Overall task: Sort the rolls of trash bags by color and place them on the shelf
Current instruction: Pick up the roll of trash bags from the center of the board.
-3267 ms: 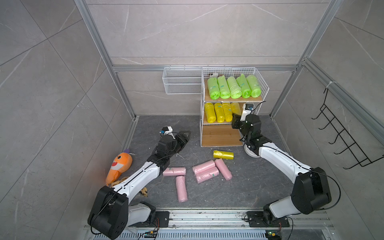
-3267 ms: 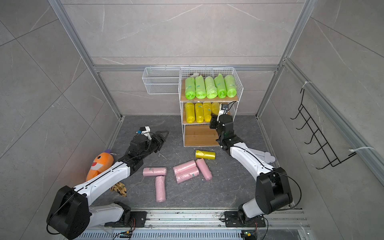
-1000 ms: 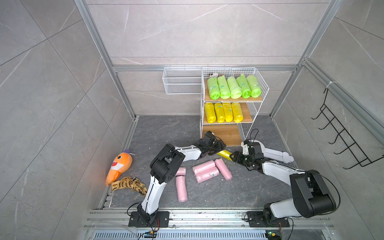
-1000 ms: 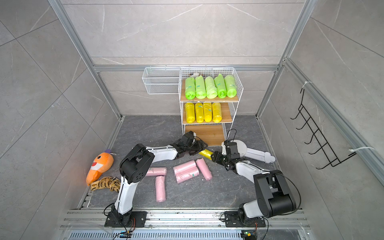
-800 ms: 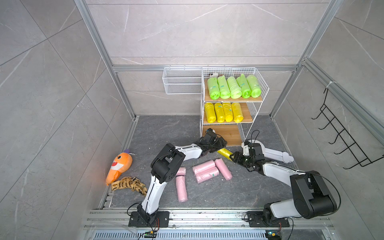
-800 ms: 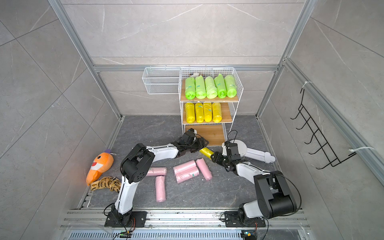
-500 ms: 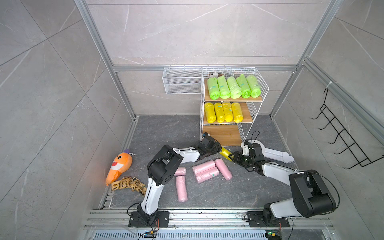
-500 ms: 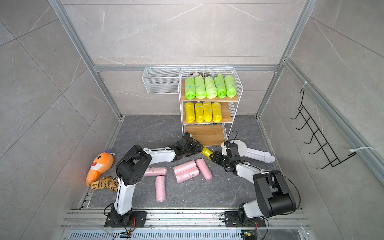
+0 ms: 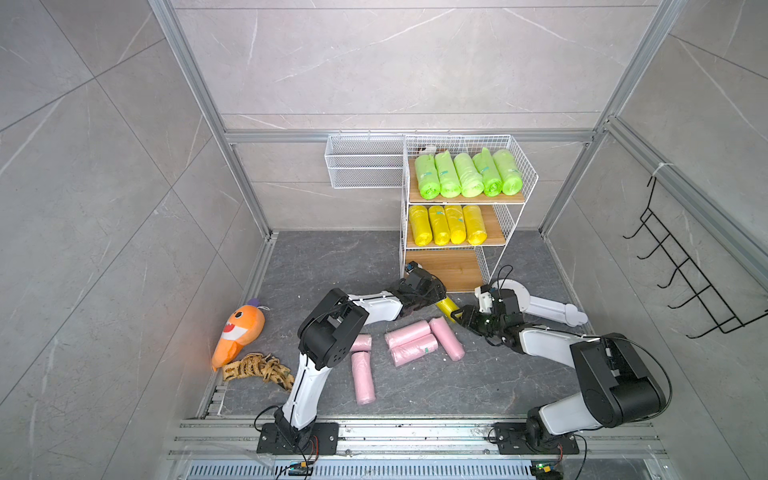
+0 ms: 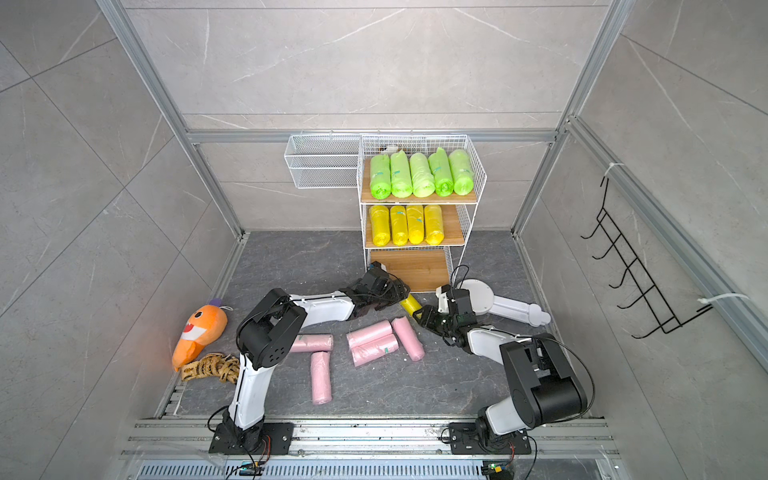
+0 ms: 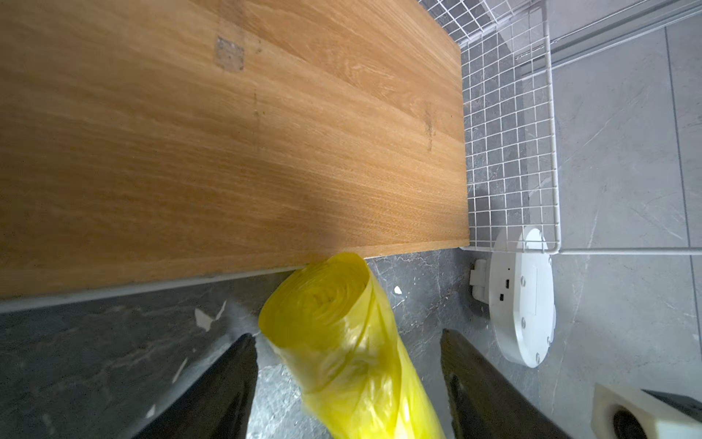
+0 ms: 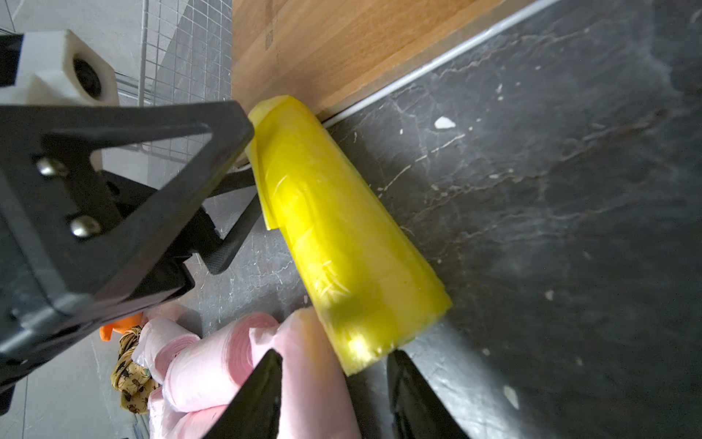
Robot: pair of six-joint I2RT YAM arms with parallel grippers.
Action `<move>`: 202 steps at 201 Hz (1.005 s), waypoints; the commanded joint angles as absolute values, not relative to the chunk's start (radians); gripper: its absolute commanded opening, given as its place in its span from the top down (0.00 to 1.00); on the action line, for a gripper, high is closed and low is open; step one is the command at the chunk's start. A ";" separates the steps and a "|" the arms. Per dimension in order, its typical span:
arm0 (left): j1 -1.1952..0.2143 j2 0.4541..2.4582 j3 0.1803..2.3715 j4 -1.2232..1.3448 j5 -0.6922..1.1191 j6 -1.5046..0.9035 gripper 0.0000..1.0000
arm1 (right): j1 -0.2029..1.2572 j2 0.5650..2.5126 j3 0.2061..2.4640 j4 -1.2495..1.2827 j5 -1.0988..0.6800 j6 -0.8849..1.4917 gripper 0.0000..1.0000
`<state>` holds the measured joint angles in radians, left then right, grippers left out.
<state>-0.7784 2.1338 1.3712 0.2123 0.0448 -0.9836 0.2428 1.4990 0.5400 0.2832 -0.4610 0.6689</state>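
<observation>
Both arms stretch out low toward each other, the left gripper [image 11: 347, 380] with jaws spread wide, the right gripper [image 12: 334, 380] with jaws closer together.

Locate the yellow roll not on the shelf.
In a top view the yellow roll lies on the floor in front of the shelf's bottom board, between the left gripper and the right gripper, beside the pink rolls.

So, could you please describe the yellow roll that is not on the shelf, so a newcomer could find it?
Find the white wire shelf against the back wall. On the dark floor, at the front edge of its bottom board, lies one yellow roll. It is the only yellow one on the floor; its neighbours there are pink rolls.
</observation>
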 commanded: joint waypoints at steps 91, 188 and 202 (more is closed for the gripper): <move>-0.785 2.218 1.390 0.301 0.061 -1.079 0.43 | 0.251 1.390 0.571 0.103 -0.367 0.556 0.48; -0.784 2.082 1.262 0.496 0.003 -1.254 0.70 | 0.252 1.278 0.592 0.065 -0.364 0.523 0.37; -0.783 2.053 1.242 0.527 0.005 -1.281 0.70 | 0.250 1.258 0.592 0.062 -0.362 0.519 0.34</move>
<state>-0.7982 2.1563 1.2633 0.4240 0.0341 -1.1797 0.2470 1.3056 0.5999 0.0486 -0.3489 0.5262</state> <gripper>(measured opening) 0.345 0.641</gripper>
